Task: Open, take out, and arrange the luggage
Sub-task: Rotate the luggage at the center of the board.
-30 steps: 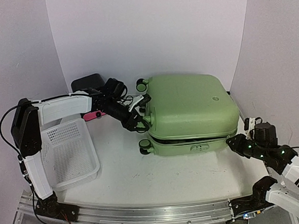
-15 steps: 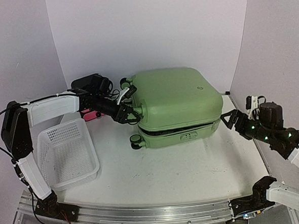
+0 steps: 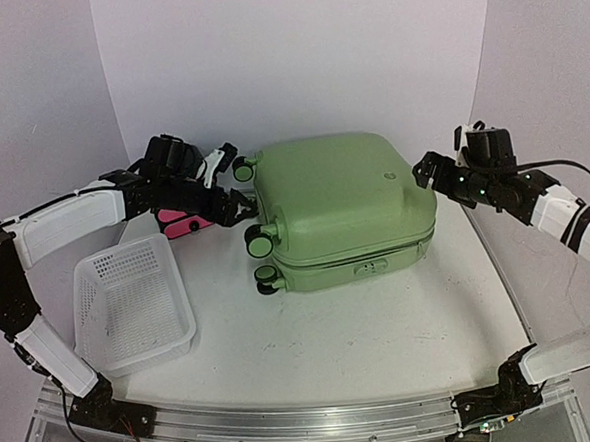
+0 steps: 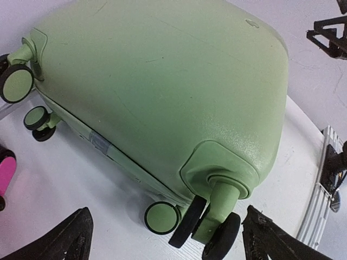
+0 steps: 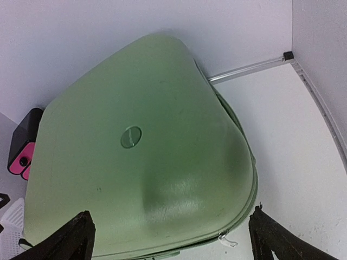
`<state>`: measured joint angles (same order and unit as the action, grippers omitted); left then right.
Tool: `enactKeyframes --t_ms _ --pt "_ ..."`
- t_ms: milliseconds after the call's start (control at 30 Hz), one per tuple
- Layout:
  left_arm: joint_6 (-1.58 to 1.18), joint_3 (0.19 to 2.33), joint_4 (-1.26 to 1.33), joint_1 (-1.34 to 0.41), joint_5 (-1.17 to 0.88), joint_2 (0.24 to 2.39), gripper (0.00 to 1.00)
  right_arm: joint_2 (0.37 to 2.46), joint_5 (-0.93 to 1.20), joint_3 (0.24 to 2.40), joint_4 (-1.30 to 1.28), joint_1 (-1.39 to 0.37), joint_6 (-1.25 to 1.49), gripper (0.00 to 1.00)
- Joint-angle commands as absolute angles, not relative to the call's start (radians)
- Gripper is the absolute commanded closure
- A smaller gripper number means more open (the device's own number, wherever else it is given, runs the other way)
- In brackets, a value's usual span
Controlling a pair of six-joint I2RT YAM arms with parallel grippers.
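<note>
Remaining: luggage (image 3: pixel 344 203) lies shut; opening, unpacking, arranging all undone.
Left claw (image 3: pixel 224 178): open, empty, luggage just ahead.
Right claw (image 3: pixel 429 176): open, empty.

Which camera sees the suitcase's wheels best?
The left wrist view: the wheels fill its foreground, close and sharp. The top view shows them small, at one end of the luggage. The right wrist view shows only its green top, no clear wheels.

The luggage (image 3: pixel 339 208) lies flat on the table (image 3: pixel 333 349), the basket (image 3: pixel 130 301) left of it and nearer, the drawer box (image 3: pixel 182 225) behind the basket.
</note>
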<state>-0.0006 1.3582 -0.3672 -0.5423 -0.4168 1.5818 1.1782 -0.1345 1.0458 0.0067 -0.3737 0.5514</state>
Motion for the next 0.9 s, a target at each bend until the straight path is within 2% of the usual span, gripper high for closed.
enactKeyframes --t_ms 0,133,300,600,867 --pt "-0.049 1.32 -0.331 -0.613 -0.22 1.496 0.07 1.269 -0.215 1.203 0.046 -0.355 0.459 0.02" --pt "-0.216 1.233 -0.29 -0.687 -0.105 1.433 0.1 1.391 -0.136 1.311 0.054 -0.306 0.417 0.02" --pt "-0.393 1.169 -0.225 -0.71 -0.061 1.389 0.03 1.546 0.026 1.45 0.061 -0.227 0.361 0.02" --pt "-0.452 1.335 -0.237 -0.623 -0.13 1.499 0.0 1.774 0.302 1.607 0.07 -0.085 0.361 0.02" --pt "-0.476 1.494 -0.237 -0.591 -0.164 1.679 0.0 1.828 0.432 1.557 0.103 -0.073 0.385 0.02"
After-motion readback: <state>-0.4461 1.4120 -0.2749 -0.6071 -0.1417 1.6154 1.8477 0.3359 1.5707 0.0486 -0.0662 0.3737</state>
